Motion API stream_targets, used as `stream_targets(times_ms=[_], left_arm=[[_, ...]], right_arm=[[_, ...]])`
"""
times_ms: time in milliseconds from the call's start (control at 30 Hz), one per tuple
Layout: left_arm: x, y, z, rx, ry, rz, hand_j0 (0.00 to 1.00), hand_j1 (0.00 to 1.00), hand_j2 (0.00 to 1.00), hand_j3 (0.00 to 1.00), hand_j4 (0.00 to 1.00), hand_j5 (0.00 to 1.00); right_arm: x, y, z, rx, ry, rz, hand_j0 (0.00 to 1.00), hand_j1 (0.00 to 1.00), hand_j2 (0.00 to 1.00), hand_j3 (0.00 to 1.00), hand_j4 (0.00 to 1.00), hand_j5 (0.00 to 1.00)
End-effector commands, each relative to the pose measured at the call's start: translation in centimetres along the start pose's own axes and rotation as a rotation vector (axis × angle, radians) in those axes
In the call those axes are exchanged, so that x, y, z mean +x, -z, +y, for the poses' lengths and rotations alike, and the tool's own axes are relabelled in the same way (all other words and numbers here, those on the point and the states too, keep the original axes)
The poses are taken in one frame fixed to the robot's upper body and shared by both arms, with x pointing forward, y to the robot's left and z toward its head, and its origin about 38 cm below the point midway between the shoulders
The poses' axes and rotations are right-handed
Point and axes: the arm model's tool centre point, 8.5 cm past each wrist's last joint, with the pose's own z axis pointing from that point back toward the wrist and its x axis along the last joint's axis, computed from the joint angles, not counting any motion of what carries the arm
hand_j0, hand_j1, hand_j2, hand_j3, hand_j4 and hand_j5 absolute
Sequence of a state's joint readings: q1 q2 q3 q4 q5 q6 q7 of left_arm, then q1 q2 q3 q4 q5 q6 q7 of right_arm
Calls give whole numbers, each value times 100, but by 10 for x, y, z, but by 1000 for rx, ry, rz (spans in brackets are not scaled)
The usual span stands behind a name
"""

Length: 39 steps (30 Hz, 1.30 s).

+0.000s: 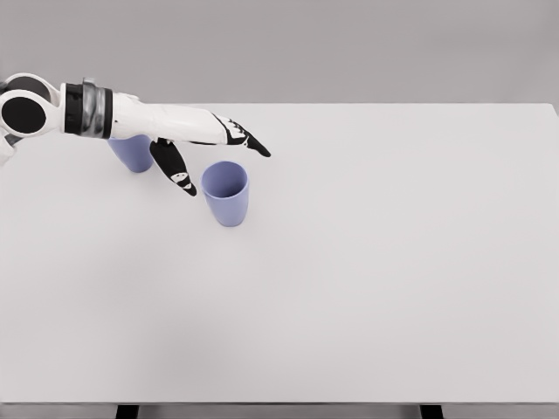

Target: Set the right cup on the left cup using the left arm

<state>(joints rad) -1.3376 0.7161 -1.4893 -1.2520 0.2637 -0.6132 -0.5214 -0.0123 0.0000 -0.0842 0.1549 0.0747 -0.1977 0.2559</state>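
White tabletop (pixel 367 288) is filling most of my head view, with a plain grey wall sitting behind its far edge and two dark leg tops showing at the bottom edge. I am seeing the left arm (pixel 87 109) reaching in from the upper left, its black and grey wrist bands lying over the far left part of the table. The left hand (pixel 196 140) is hanging spread out, fingers (pixel 249 140) extended toward the right and the thumb (pixel 175 170) pointing down and forward; it is gripping nothing. I am watching two lilac cups. The right cup (pixel 226 194) is standing upright, mouth open to the top, just beside the thumb tip and below the outstretched fingers, apart from them as far as I can judge. The left cup (pixel 131 153) is standing farther back and left, its upper part hidden under the forearm, so only its lower body is showing. The cups are standing near each other, not touching.
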Motion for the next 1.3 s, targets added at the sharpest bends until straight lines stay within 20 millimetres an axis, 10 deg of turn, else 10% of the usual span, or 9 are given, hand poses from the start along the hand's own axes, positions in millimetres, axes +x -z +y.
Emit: stream_targets(times_ms=[0, 1267], left_arm=[[-1, -1, 1, 6, -5, 2, 100, 100, 100, 100, 100, 100], [-26, 25, -28, -24, -10, 60, 100, 100, 100, 100, 100, 100]], right_arm=[[1, 0, 0, 0, -1, -2, 100, 100, 100, 100, 100, 100], [1, 0, 0, 0, -1, -2, 100, 100, 100, 100, 100, 100]])
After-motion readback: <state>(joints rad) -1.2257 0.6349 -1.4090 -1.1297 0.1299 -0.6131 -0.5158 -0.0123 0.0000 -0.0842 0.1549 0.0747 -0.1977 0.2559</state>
